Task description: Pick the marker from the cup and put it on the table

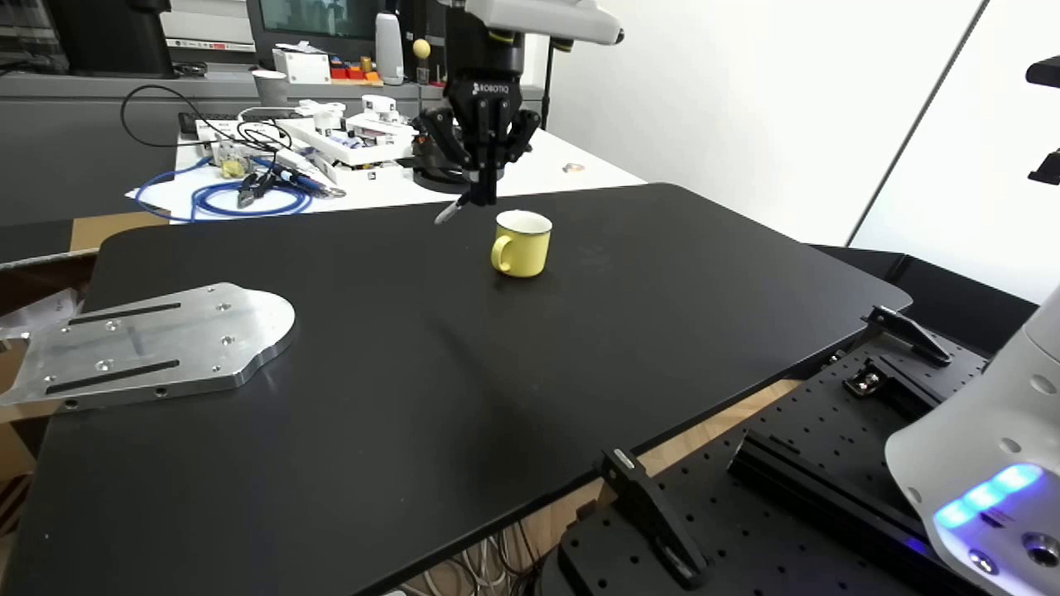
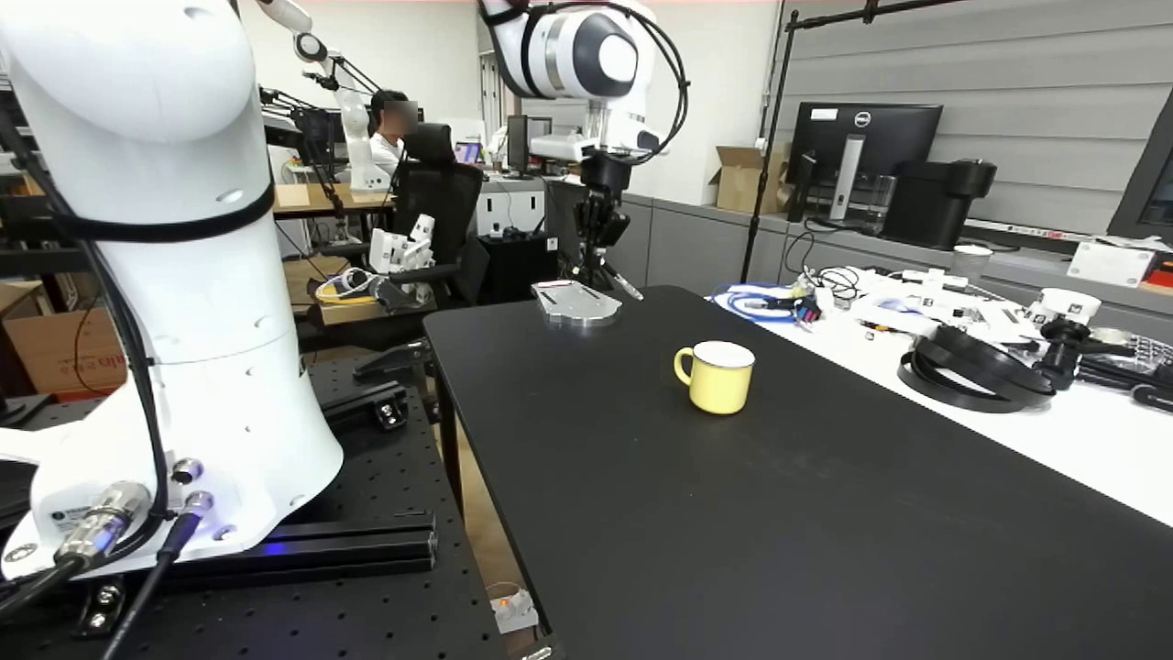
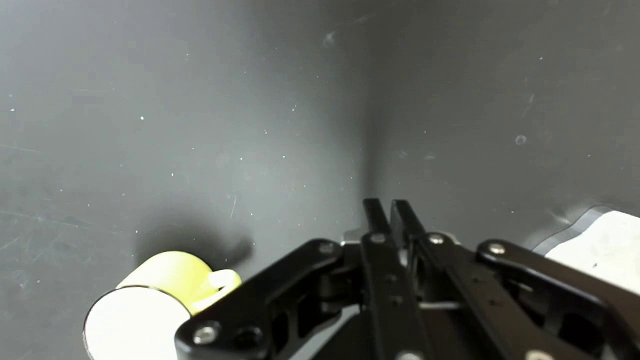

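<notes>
The yellow cup stands upright on the black table. The cup also shows in an exterior view and at the lower left of the wrist view. My gripper is above the table, beside the cup on its handle side. It is nearly closed on the marker, a thin stick with a pale body and dark end, held tilted and sticking out sideways from the fingertips. The marker also shows in an exterior view. In the wrist view the fingers have a narrow gap and mostly hide the marker.
A silver metal plate lies at the table's edge, and shows at the right of the wrist view. A white table with cables, tools and a black ring-shaped object adjoins the black table. My own base stands beside it.
</notes>
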Controlling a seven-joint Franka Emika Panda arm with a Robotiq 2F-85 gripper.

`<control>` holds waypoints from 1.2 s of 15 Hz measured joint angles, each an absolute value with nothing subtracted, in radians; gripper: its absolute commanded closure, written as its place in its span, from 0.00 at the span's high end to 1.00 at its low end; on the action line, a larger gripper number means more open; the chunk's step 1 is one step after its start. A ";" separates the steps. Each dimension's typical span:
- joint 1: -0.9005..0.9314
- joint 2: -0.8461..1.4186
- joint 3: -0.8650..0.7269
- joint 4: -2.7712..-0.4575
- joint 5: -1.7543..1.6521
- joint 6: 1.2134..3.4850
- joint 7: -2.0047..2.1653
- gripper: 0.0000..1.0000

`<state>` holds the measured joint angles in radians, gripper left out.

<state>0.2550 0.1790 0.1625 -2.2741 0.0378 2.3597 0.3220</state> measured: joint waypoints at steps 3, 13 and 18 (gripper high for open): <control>0.256 0.195 0.162 -2.344 0.029 2.455 0.337 0.02; 0.342 0.374 0.109 -2.386 -0.074 2.604 0.501 0.02; 0.382 0.413 0.077 -2.381 -0.075 2.593 0.534 0.02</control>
